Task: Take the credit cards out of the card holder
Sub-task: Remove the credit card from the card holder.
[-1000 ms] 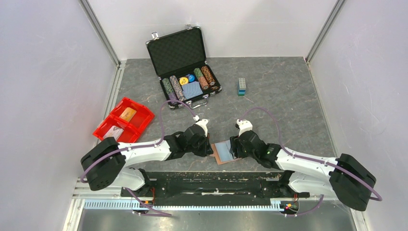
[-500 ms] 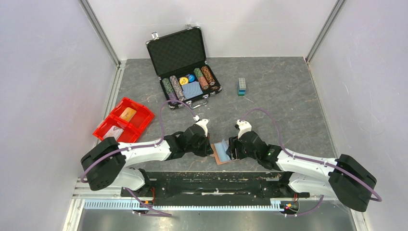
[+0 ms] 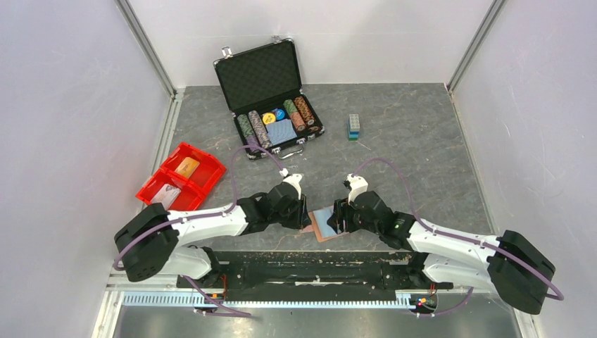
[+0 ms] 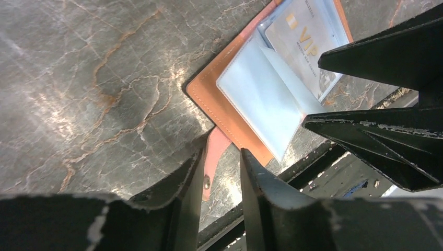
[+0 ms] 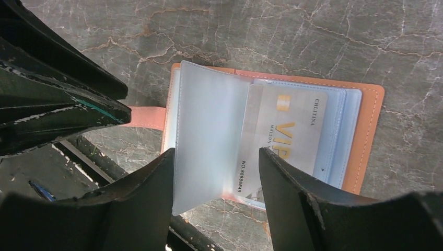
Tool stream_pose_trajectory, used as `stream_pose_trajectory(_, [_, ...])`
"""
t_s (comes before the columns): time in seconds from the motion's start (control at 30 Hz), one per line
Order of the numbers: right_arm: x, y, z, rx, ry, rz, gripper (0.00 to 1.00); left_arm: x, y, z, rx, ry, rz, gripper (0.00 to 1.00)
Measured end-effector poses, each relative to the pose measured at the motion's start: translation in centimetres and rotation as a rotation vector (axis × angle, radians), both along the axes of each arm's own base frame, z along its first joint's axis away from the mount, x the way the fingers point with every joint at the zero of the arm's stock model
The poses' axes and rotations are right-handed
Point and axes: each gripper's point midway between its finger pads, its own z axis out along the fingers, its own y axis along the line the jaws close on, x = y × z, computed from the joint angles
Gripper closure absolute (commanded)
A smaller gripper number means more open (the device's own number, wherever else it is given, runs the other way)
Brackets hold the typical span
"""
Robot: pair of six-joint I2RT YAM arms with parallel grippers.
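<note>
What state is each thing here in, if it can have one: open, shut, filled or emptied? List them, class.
card holder, lying open, lining up.
VIP card, tucked inside a sleeve.
left hand, open, closing tab between its fingers.
right hand, open above the clear sleeves.
poker-chip case, lid open.

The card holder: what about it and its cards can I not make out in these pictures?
1. How many cards: the right wrist view shows one VIP card; stacked sleeves of the card holder hide any underneath.
2. That card's lower edge: same view, behind a finger of the right gripper.
3. Closing tab: left wrist view, between the open fingers of the left gripper; contact unclear.
4. Top view: everything inside is too small.
</note>
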Motion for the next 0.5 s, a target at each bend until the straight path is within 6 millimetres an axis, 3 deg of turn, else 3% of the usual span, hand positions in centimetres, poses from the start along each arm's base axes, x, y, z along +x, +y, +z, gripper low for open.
stream_pose_trajectory(0.17, [-0.5,0.6,0.3,0.031,0.018,0.028,0.43,0.3,0.3,1.2,0.000,-0.022,0.019,0.58])
stream_pose_trajectory(0.3, [-1.2,2.0,0.9,0.109,0.038,0.074,0.42,0.8,0.1,3.3,-0.027,-0.048,0.031,0.58])
stream_pose_trajectory(0.5, [-2.8,3.2,0.2,0.166,0.113,0.140,0.44,0.6,-0.5,6.3,-0.124,-0.069,0.032,0.58])
